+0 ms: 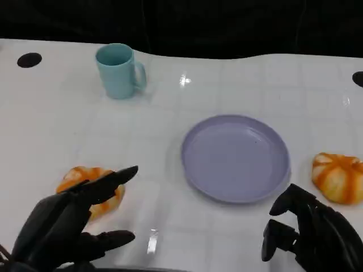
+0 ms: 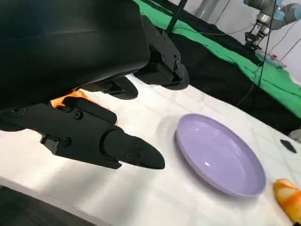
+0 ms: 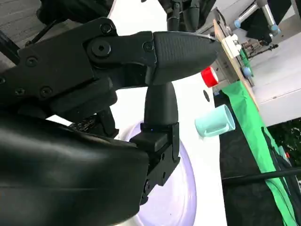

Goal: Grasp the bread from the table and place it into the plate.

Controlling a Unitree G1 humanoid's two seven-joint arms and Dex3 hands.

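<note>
While spread wide over orange-and-white round bread (image 1: 85, 180) at eight o'clock of round lilac plastic plate (image 1: 236, 157): left hand (image 1: 68, 218), holding nothing. Right hand (image 1: 309, 229) curled, empty.

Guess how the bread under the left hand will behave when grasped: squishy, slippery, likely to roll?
The bread looks rounded and puffy with ridged segments, so it probably gives under the fingers and is light for its size. Its glazed orange top may be a bit slick. It seems to sit flat on the table, so rolling looks unlikely. The left hand hovers open over it.
</note>
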